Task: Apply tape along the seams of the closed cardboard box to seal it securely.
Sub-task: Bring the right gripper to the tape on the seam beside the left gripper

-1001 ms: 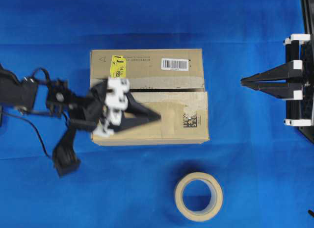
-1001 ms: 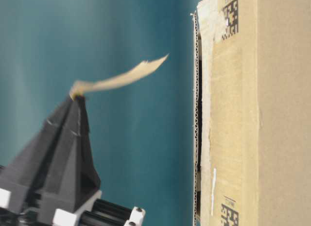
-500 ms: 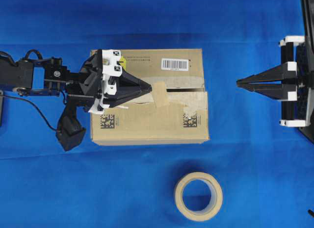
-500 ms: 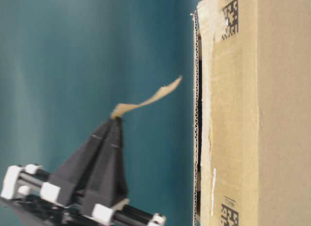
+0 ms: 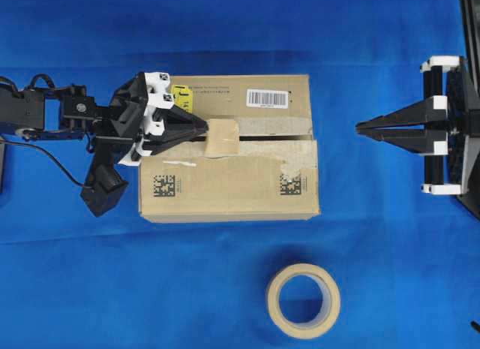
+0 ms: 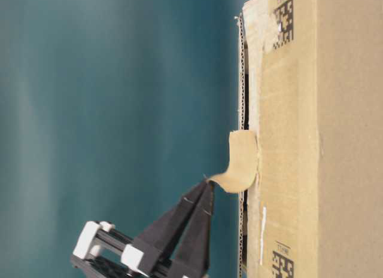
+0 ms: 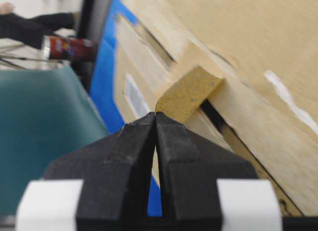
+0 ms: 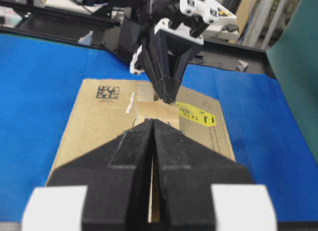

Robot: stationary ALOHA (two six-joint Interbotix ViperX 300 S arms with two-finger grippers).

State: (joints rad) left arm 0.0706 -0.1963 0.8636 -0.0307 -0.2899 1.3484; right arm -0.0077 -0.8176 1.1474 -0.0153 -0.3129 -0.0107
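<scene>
Clearly the placing step is in hand: the left gripper has its jaws pinched together on one edge of the tape, and the loose piece now lies across the seams near the middle of the cardboard box. From table level, the far edge of the tape looks to be touching the box top while the held edge curls away from it toward the closed fingertips — so it seems laid on but not pressed flat. The left wrist view agrees: the tape rises out of the shut tips and bends over the dark slit between the flaps.

The right gripper hangs well off the right end of the box, jaws together and holding nothing; its own camera looks down the length of the carton toward the other arm. The tape roll sits on the blue cloth near the front, apart from the box and untouched.

Next, by my reading, the held edge needs lowering onto the flap on the left arm's side of the slit, then a release and a rub-down so the piece bridges both flaps. One small square covers only a short stretch — most of the slit toward the right is uncovered, edged with old pale torn strips.
</scene>
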